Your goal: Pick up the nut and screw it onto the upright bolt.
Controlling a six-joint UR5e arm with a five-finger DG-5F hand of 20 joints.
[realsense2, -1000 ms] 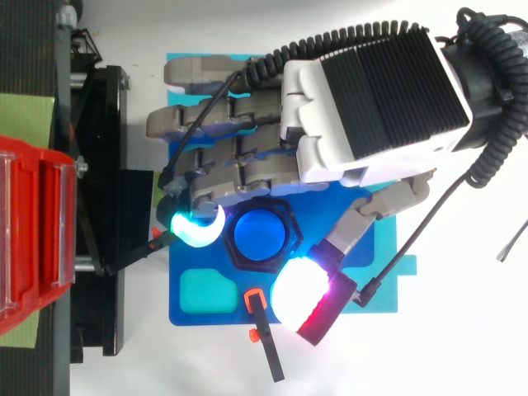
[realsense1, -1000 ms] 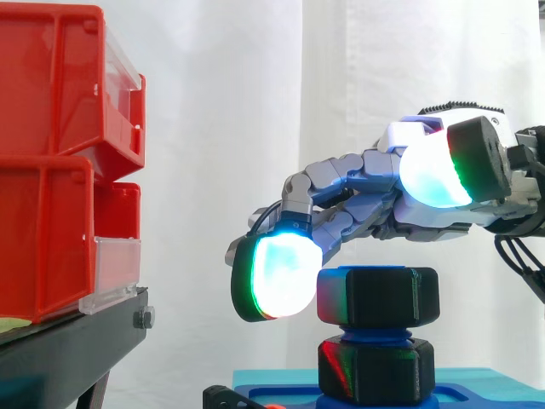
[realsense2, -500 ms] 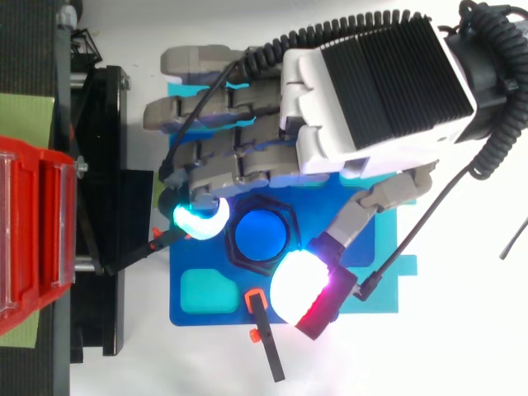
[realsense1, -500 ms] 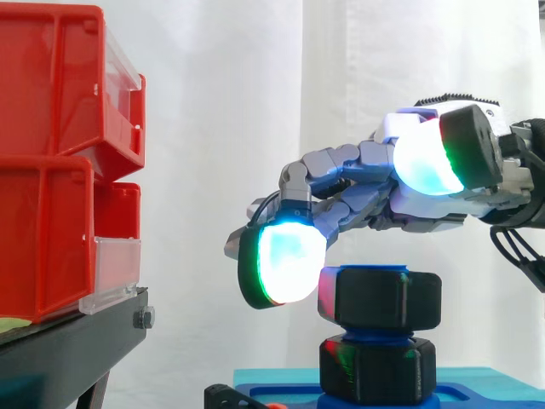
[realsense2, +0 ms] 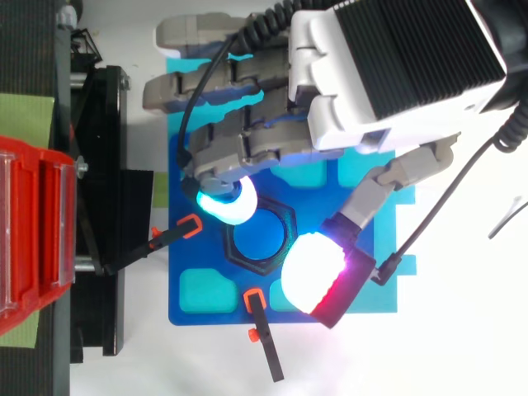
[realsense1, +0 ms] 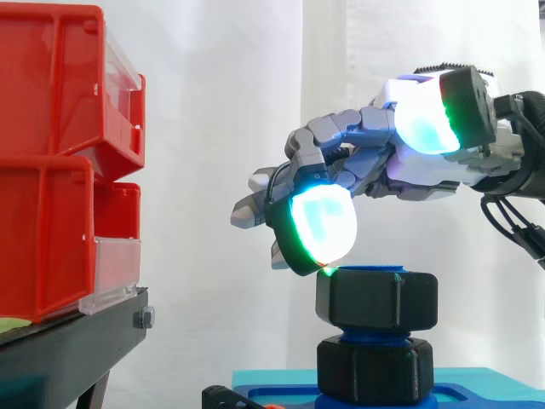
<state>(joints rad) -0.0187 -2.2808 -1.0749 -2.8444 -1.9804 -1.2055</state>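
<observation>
Compared with one second ago, the hand [realsense1: 426, 166] is now higher: in the side view its glowing fingertip pad [realsense1: 322, 223] was beside the nut [realsense1: 376, 298] at the nut's height, and now it is above the nut's upper left edge. In the top view the hand [realsense2: 396, 74] has shifted toward the upper edge of the frame, and the thumb pad [realsense2: 318, 276] has gone a little to the right.

The fingers are bent only loosely and the thumb stands well apart from them, so the hand holds nothing. Whether the lowest point of the pad touches the nut's rim, I cannot tell.

The nut sits on the upright blue bolt [realsense2: 260, 243], in the lower middle of the side view. Under it is a second black hexagonal piece [realsense1: 375, 368], standing on the blue plate [realsense2: 198, 313]. A narrow band of blue shows between the two black pieces, so I judge the nut is threaded on but not yet fully down.

The step in hand seems to be the screwing itself, with the hand let go between two turns. The next move needs the hand to come down again, put the finger pad and the thumb pad on opposite sides of the nut, close on it and rotate without tilting it.
</observation>
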